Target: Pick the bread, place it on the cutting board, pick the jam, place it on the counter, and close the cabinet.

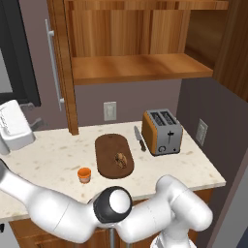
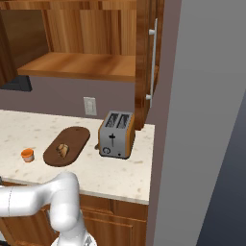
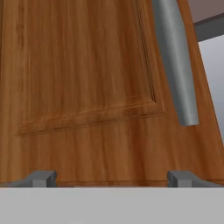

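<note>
The bread (image 1: 121, 159) (image 2: 63, 150) lies on the dark oval cutting board (image 1: 109, 145) (image 2: 77, 137). To the board's left the orange jam (image 1: 84, 175) (image 2: 27, 154) stands on the pale speckled counter (image 1: 48, 157) (image 2: 120, 178). Above them the cabinet (image 1: 135, 68) (image 2: 81, 65) is open, its doors (image 1: 65, 72) (image 2: 144, 62) swung out and its shelf bare. In the hand view my gripper (image 3: 112, 178) is open, close in front of a cabinet door panel (image 3: 87, 78), with that door's silver bar handle (image 3: 175, 65) up and to the right. Nothing sits between the fingertips (image 3: 41, 178).
An orange toaster (image 1: 162, 131) (image 2: 116, 134) stands right of the board, a knife (image 1: 139, 138) between them. My white gripper hand is at the counter's left end. A grey wall (image 2: 202, 120) closes off the right side. My arm sweeps low across the counter's front edge.
</note>
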